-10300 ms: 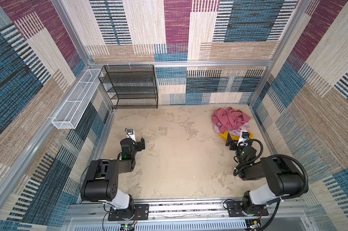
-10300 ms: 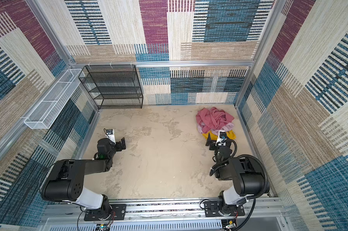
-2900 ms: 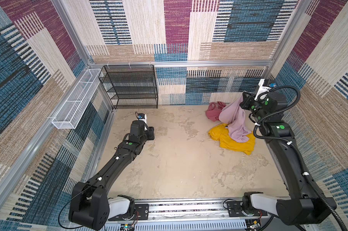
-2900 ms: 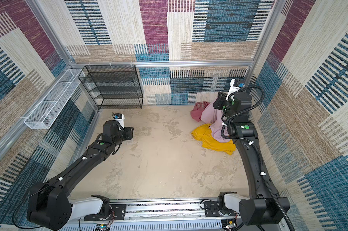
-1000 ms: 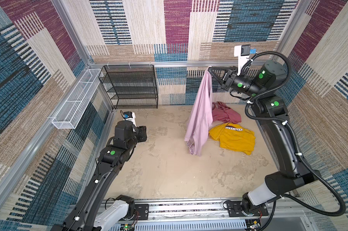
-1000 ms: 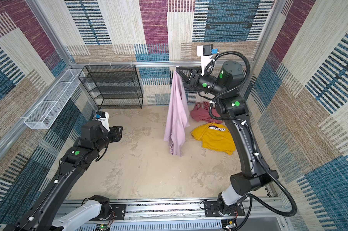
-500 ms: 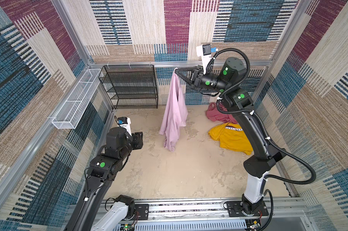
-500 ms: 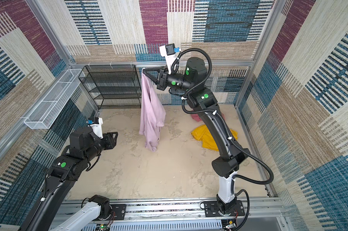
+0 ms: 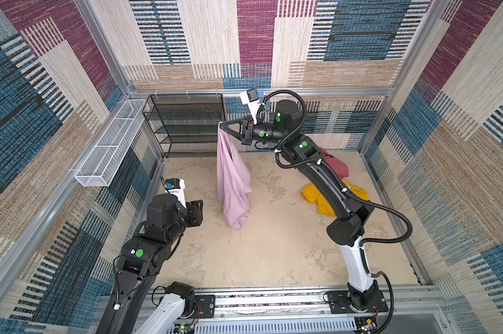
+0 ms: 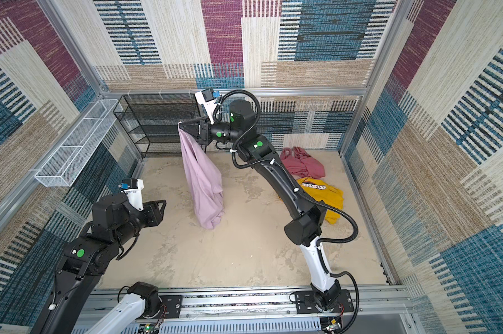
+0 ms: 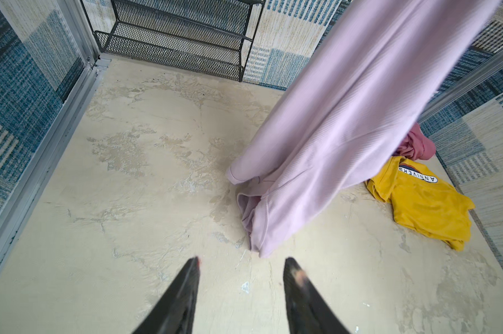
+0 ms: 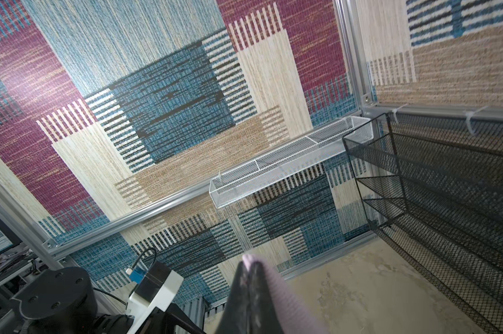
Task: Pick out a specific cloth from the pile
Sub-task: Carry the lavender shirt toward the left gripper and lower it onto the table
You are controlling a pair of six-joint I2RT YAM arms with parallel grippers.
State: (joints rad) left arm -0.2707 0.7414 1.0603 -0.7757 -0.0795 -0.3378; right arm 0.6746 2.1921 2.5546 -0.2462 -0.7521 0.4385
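While both top views take in the whole cell, only the wrist views show the grips up close. The right wrist view shows the right gripper [image 12: 248, 267] with its two fingers pressed together on a fold of the cloth [image 12: 276, 286], against the wall, the white wire basket [image 12: 287, 164] and the black mesh rack [image 12: 447, 188]; the pile is out of that view. The left wrist view shows the left gripper [image 11: 241, 261] with its fingers partly spread, bare floor [image 11: 128, 188] between them, grasping nothing and touching nothing.

In both top views the right gripper [image 9: 222, 125] [image 10: 180, 125] holds the cloth [image 9: 232, 179] [image 10: 204, 179] by its top edge, high in front of the rack [image 9: 186, 124]. The cloth hangs straight down over the middle of the floor, well apart from the pile; whether its hem touches the floor I cannot tell. The left gripper [image 9: 196, 208] hovers near the hem.

What is left of the pile lies by the right wall: a dusty-rose garment [image 10: 302, 164] and a yellow shirt [image 10: 328, 193], touching. The shirt's lettered band shows in a top view and in the left wrist view [image 11: 418, 175]; in a top view the right arm covers it [image 9: 357, 192].

Rack and basket [image 9: 111, 144] show only their own mesh.
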